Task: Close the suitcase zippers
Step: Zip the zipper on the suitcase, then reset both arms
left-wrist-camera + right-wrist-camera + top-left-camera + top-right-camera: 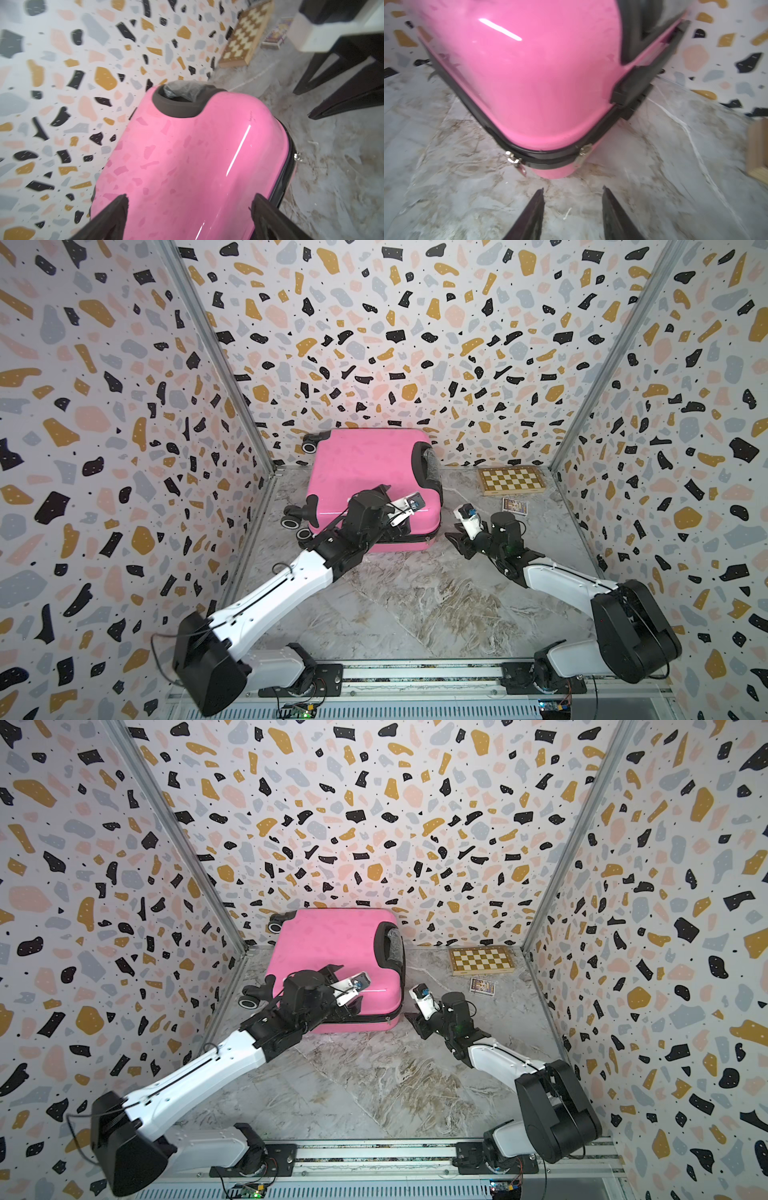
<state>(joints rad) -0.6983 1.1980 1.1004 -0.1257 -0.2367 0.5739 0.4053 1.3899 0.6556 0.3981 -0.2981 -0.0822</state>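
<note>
- Pink suitcase (365, 472) lies flat, shells together, on the marble table (415, 605) by the back wall in both top views.
- Left wrist: left gripper (189, 198) is spread wide over the shell, holding nothing.
- Right wrist: right gripper (573, 189) is partly open and empty, facing the zippers (548, 156). Two pulls (584, 152) sit near one corner, seemingly not yet met.

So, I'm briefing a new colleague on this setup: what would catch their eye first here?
The glossy bright pink hard-shell suitcase lying flat by the back wall, loud even amid the speckled terrazzo-patterned walls. The left gripper hangs open over its shell, while the right gripper stands open and empty just short of the corner where the black zipper track carries two silver pulls.
</note>
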